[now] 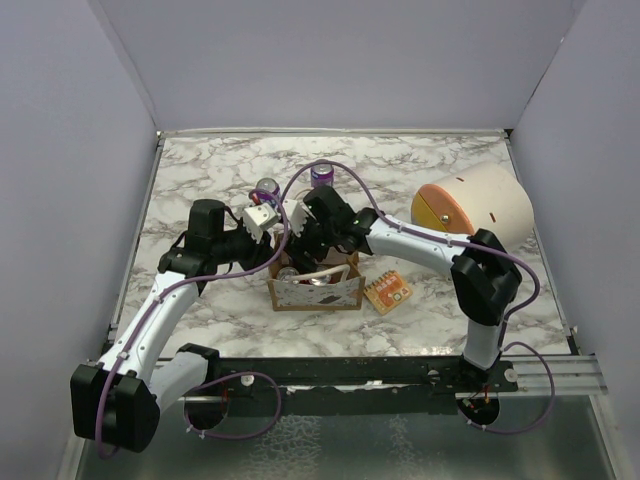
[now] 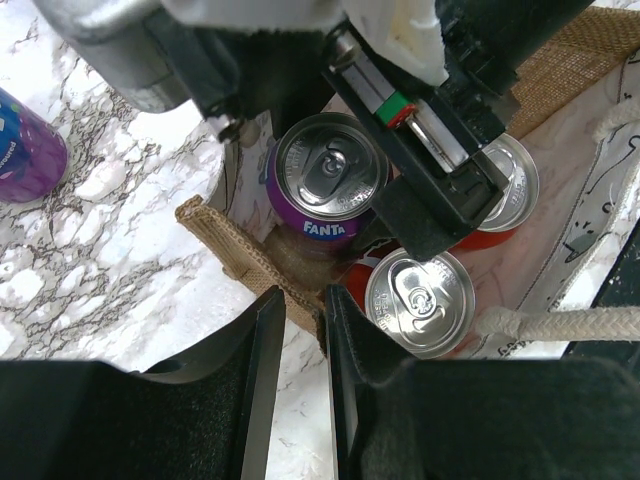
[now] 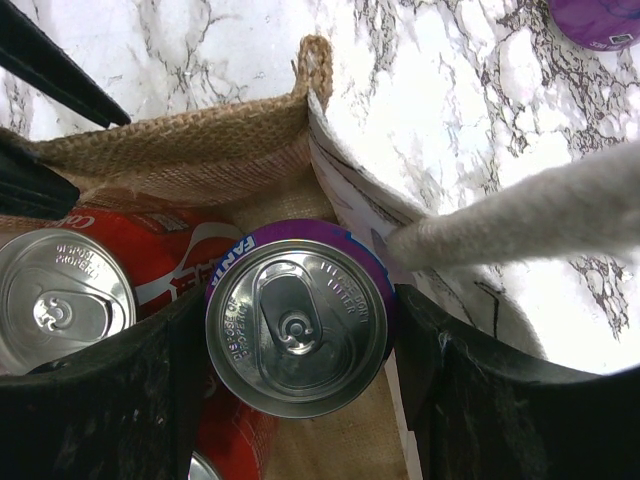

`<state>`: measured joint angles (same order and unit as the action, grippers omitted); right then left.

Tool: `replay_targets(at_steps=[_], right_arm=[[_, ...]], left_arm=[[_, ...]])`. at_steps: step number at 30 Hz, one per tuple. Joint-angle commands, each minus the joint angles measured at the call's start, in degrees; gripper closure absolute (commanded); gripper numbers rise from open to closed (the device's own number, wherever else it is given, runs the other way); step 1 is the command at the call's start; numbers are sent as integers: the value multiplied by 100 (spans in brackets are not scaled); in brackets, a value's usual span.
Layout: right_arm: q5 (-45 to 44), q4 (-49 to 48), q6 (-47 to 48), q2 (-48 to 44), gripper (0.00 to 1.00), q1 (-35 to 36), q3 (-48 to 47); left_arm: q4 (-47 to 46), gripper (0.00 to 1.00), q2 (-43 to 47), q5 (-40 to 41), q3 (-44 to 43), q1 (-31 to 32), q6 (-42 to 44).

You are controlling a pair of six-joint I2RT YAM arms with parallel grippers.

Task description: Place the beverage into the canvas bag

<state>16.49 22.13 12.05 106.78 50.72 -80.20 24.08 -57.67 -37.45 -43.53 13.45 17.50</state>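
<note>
The tan canvas bag (image 1: 315, 293) stands open at the table's middle, pale patterned panel facing the near edge. My right gripper (image 3: 300, 330) is shut on a purple Fanta can (image 3: 297, 328), upright inside the bag (image 3: 200, 150) at a corner; the can also shows in the left wrist view (image 2: 330, 180). Red cans (image 2: 420, 300) stand in the bag beside it. My left gripper (image 2: 303, 300) is pinched on the bag's woven rim (image 2: 235, 250). A white rope handle (image 3: 520, 220) crosses next to the right finger.
Two more purple cans (image 1: 322, 175) (image 1: 268, 187) stand on the marble behind the bag. An orange snack packet (image 1: 388, 291) lies right of the bag. A large peach cylinder (image 1: 470, 205) lies at the back right. Grey walls enclose the table.
</note>
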Motion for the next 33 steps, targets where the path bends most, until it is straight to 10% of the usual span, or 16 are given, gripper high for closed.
replay_targets(at_steps=[1, 33], right_arm=[[-92, -354, -62, 174, 73, 138, -127], [95, -290, 42, -179, 17, 149, -268]], left_arm=[[-7, 74, 91, 1, 99, -36, 113], [36, 74, 146, 0, 75, -45, 156]])
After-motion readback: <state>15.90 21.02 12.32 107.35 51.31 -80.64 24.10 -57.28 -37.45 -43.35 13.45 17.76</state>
